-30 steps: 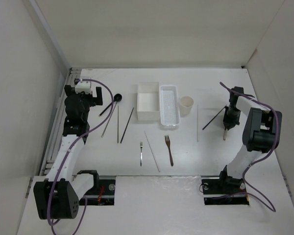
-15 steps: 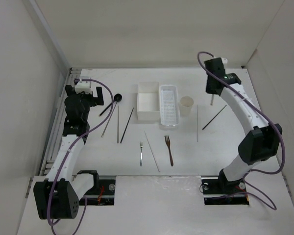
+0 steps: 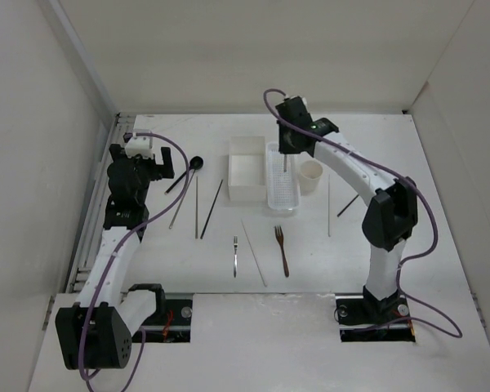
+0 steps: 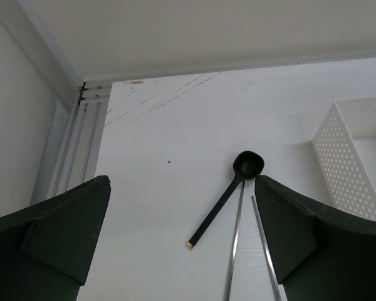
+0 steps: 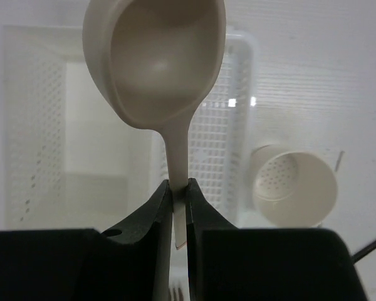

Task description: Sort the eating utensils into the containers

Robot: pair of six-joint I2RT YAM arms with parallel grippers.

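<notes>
The thing in work is a cream spoon (image 5: pixel 155 63), pale and smooth, with a deep oval bowl and a thin flat handle. The right gripper (image 5: pixel 180 191) has its two dark fingers pressed together on this handle, just under the bowl, and the bowl stands up in the top middle of the right wrist picture. Behind it, out of focus, are the white perforated basket (image 5: pixel 225 144) in the middle and the small round cup (image 5: pixel 294 185) at the lower right.

From above, the same spoon is only a short pale stick (image 3: pixel 287 167) under the right gripper (image 3: pixel 288 157), which hangs over the far end of the basket (image 3: pixel 282 196), between the square box (image 3: pixel 247 144) and the cup (image 3: pixel 311 174). The spoon's shape cannot be read there.

The top picture shows the rest on the table (image 3: pixel 376 245): the black spoon (image 3: pixel 188 171) at the left, thin chopsticks (image 3: pixel 212 208) beside it, a silver fork (image 3: pixel 236 255) and a brown fork (image 3: pixel 281 249) lower in the middle.

The left gripper (image 4: pixel 183 216) has its fingers wide apart and holds nothing. Its own camera shows the black spoon (image 4: pixel 229 197) lying between them on the table.
</notes>
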